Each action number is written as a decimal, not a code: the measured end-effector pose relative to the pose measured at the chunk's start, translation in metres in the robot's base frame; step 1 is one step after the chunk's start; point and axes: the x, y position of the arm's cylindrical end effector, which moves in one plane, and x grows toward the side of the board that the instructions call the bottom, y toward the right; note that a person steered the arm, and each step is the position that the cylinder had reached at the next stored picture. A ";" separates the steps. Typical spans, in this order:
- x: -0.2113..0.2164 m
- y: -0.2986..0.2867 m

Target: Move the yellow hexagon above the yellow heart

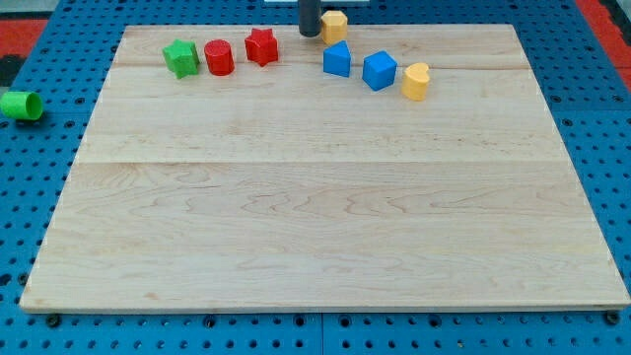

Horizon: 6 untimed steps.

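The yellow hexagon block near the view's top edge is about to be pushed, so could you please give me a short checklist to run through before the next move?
1. My tip is beside the yellow hexagon block, at its left in the view: ok.
2. Tip touching the hexagon: cannot tell; they look adjacent.
3. Yellow heart block is in view on the wooden board: ok.
4. Hexagon already directly above the heart: not ok; it sits up and to the view's left.
5. Rightward path along the top edge is free of blocks: ok; the two blue blocks lie lower.
6. Room at the board's top edge: not ok; the hexagon sits right at it.
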 end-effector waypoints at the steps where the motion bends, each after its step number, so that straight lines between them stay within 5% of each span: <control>1: -0.007 -0.019; 3: -0.005 -0.007; 5: 0.066 0.209; 6: 0.007 0.242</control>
